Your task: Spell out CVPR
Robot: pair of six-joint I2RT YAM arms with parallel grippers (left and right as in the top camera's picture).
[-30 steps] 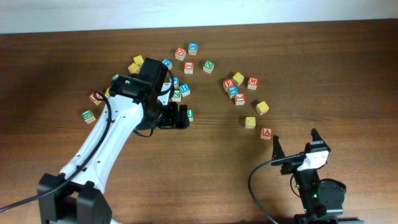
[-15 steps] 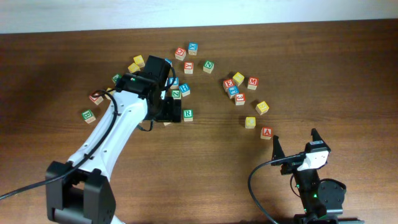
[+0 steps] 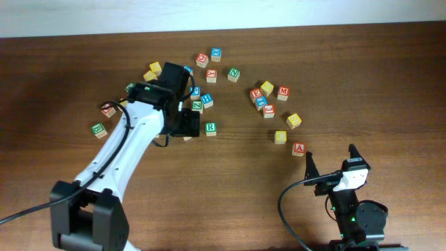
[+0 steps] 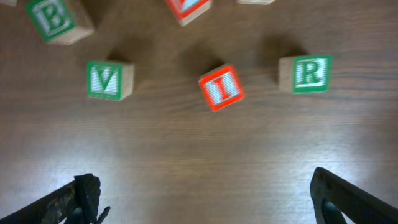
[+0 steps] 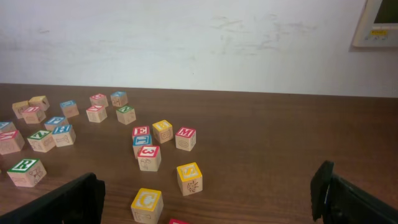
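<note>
Left wrist view first: the left gripper is spread wide with nothing between its fingers, hanging above bare wood. Just beyond the tips sit the green V and the green R, well apart, with a tilted red I between them and a green B off past the V.

My read is we're at the picking stage, since no letters are lined up yet. Next move takes the left gripper away to the left, past the V, leaving V and R where they are.

From overhead, the R sits just beside the left gripper, but the V and I are hidden under the arm, so only the wrist cam gives them. The right gripper is parked near the front edge, also wide open and empty.

Right wrist view gives what overhead can't: a readable face on the nearest yellow cube, which looks like the C to me. I can pick out the blue P in the overhead view.
</note>
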